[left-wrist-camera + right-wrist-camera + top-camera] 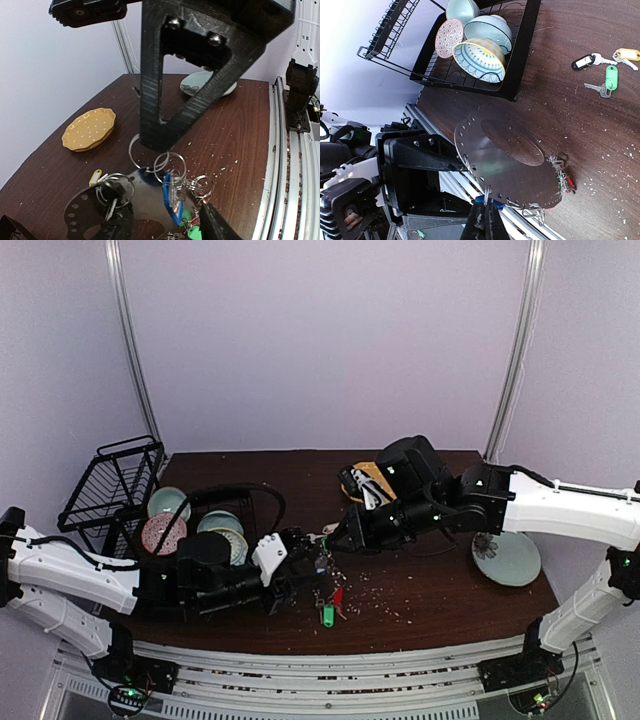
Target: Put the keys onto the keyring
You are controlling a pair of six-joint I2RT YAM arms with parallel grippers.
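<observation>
The keyring (pixel 487 162), a thin grey disc with holes round its rim, hangs tilted above the table (pixel 580 125). My right gripper (pixel 485 209) is shut on a small split ring threaded through its rim, and a blue-tagged key (pixel 170 199) hangs from that ring. My left gripper (pixel 165 225) stands open; its fingers (pixel 116 224) lie on either side of the keyring (pixel 145 200). Red and green tagged keys (pixel 330 608) dangle from the keyring's lower edge. Loose keys with black (pixel 581 62), cream (pixel 627 53) and green (pixel 611 77) tags lie on the table.
A black dish rack (pixel 112 490) holding bowls (pixel 480 57) stands at the back left. An orange dotted plate (pixel 89 129) sits behind the grippers. A pale green plate (pixel 506 558) lies at the right. Pale crumbs dot the tabletop. The metal rail (pixel 295 175) borders the near edge.
</observation>
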